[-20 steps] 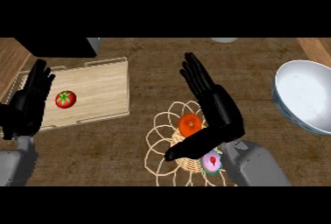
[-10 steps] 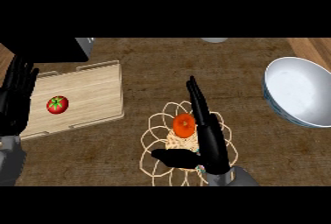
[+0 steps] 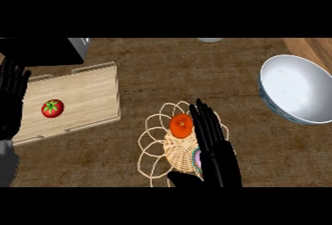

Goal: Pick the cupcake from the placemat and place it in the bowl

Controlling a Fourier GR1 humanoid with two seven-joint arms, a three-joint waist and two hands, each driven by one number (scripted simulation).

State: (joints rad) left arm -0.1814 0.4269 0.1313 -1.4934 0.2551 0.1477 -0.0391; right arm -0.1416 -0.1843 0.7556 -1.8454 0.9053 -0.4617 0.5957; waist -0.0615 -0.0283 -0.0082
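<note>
Light: dim, even, flat across the counter (image 3: 162, 74).
Brightest spot: white bowl (image 3: 295, 90), no glare.
Shadows: faint, soft.
Dark areas: black hands lose detail.

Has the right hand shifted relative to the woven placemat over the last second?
Yes. The right hand has drawn back toward the near edge of the woven placemat, fingers straight, beside the orange round object.
</note>
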